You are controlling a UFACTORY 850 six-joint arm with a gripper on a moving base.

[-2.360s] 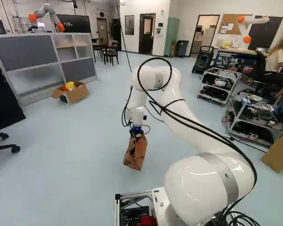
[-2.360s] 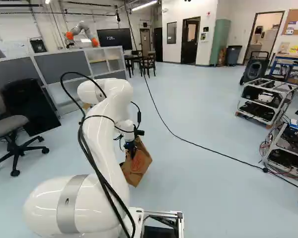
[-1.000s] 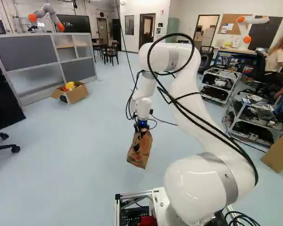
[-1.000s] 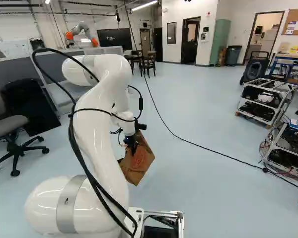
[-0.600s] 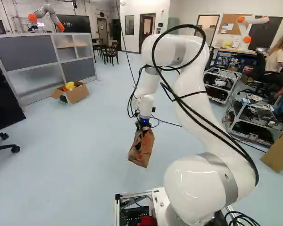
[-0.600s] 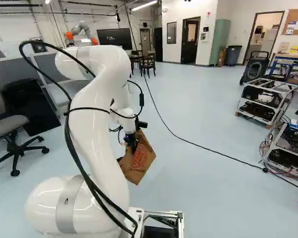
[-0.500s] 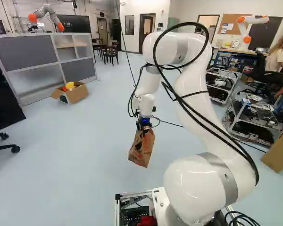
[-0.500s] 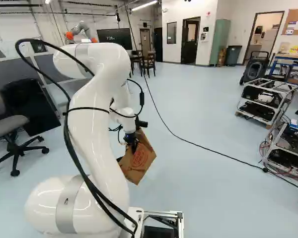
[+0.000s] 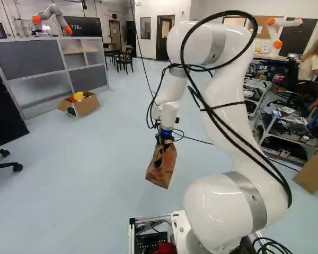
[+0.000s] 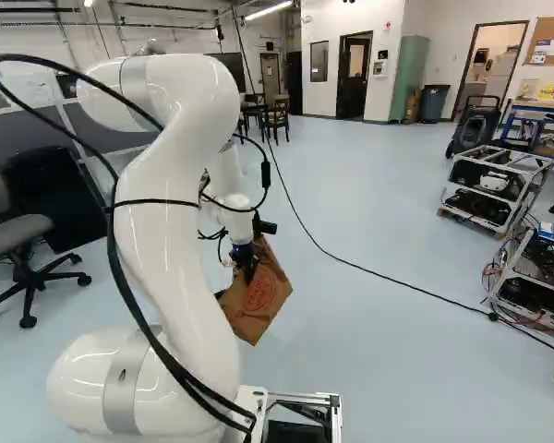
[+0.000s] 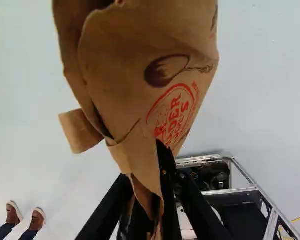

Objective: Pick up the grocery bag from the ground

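The gripper (image 10: 247,268) is closed on the grocery bag (image 11: 130,60), whose bunched paper is clamped from two sides; in the wrist view the crumpled end is seen between the fingers of the gripper (image 11: 146,187), and the wider body, marked with a round red print, is spread out ahead of them; a paper flap (image 11: 80,131) is folded out at the bag's side. The bag is held up off the floor (image 9: 85,174), ahead of the base frame (image 10: 323,401), and is tilted rather than upright; it is carried at the end of the white arm (image 10: 166,249), along which black cables (image 9: 221,127) are looped.

Farther out, a thin black cord (image 10: 342,263) is laid across the floor; at the right edge of the right base view it is run past a cart (image 10: 499,180); at the right edge of the left base view a large carton (image 9: 312,172) is set on the floor; an office chair (image 10: 18,240) is seen at the left edge of the right base view. By the lower edge of a grey partition (image 9: 32,58) an open cardboard box (image 9: 85,106) is placed, with yellow and red items inside; beyond the partition's top edge another robot (image 9: 53,10) is seen.
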